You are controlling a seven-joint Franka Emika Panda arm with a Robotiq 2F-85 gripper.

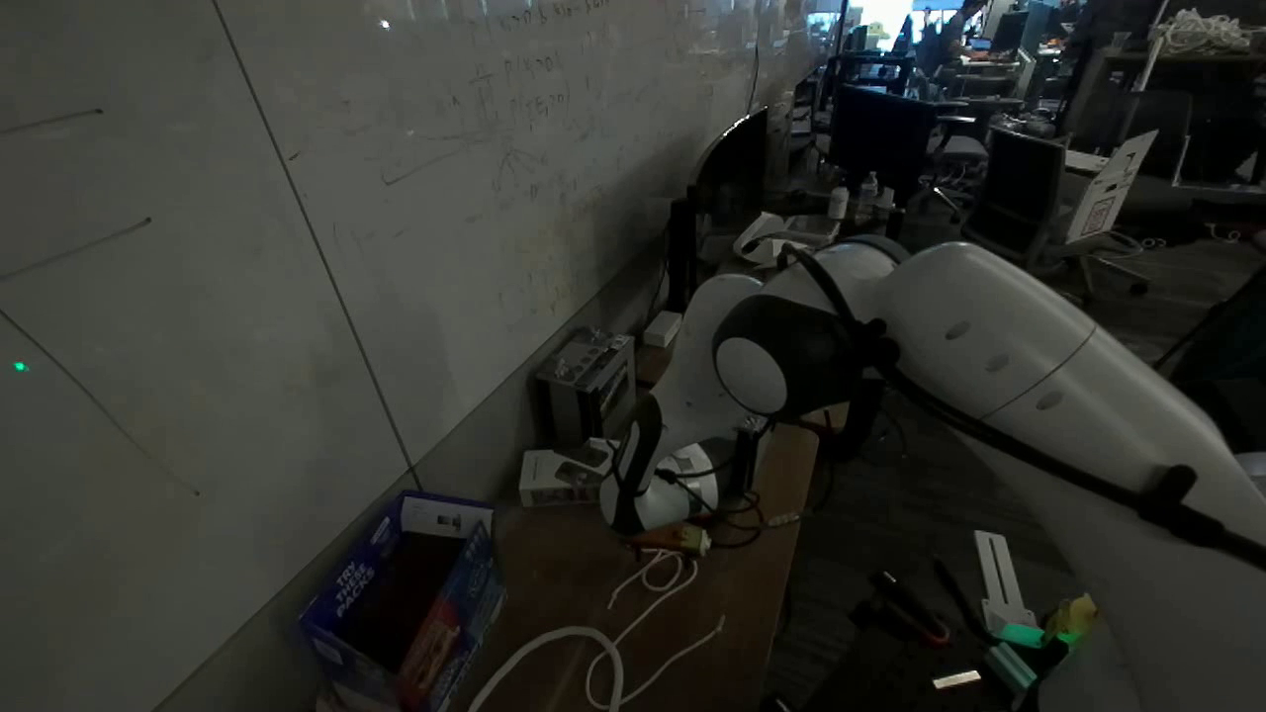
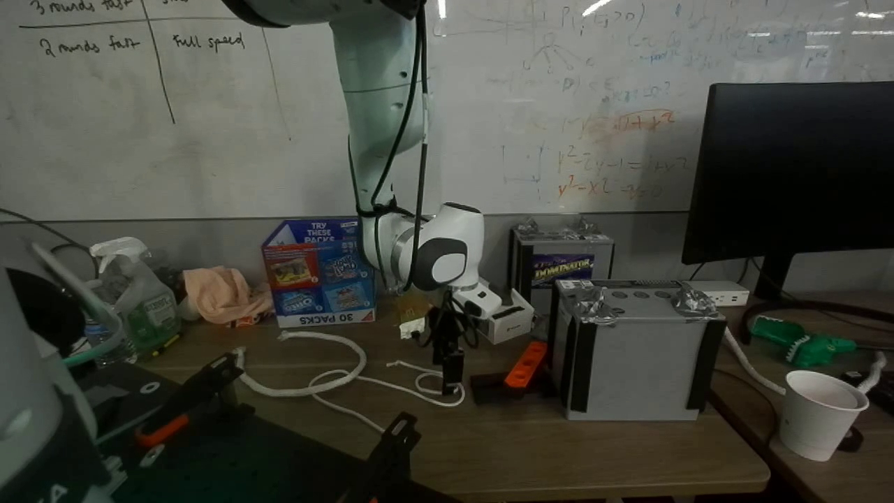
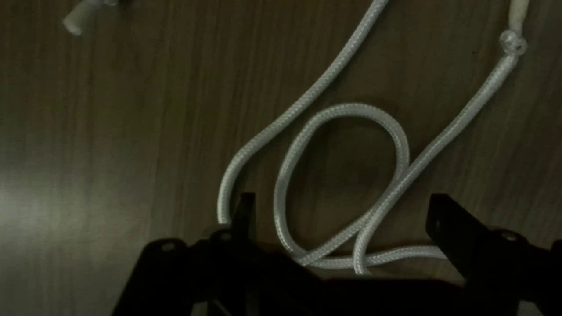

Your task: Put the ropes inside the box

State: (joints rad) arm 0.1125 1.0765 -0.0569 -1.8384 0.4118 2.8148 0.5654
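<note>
my hand (image 3: 342,201) spread wide, empty | straddling rope loop (image 3: 384,202), pinch-ready I guess | box (image 2: 325,279) at its 10 o'clock in an exterior view

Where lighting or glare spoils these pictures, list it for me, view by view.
Wrist view: dim, with pale glare on the wooden table at left, the open gripper near-black, the braided white rope fairly sharp; in an exterior view, the snack box dark inside; in an exterior view, bright streaks on the whiteboard.
</note>
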